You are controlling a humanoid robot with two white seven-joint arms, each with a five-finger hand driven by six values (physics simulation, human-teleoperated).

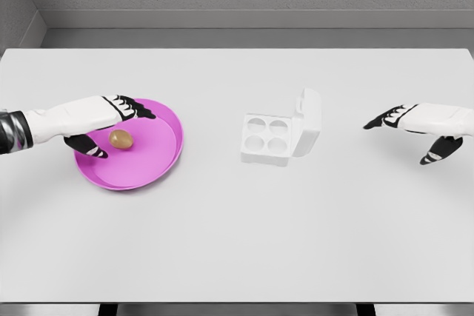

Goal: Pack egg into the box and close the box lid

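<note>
1. Left robot hand (104, 125) over the pink plate (159, 160) near the bench (237, 242) left edge, fingers spread around the egg (121, 138), not closed on it.
2. Egg lying in the plate, brown, looks untouched.
3. Right robot hand (415, 127) hovering by the right edge, fingers loose, holding nothing.
4. White egg box (268, 140) mid-bench, lid (307, 122) standing open, four cups bare.

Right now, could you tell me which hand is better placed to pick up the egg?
Left. The left hand hovers open over the egg; the right hand is beyond the box.
</note>
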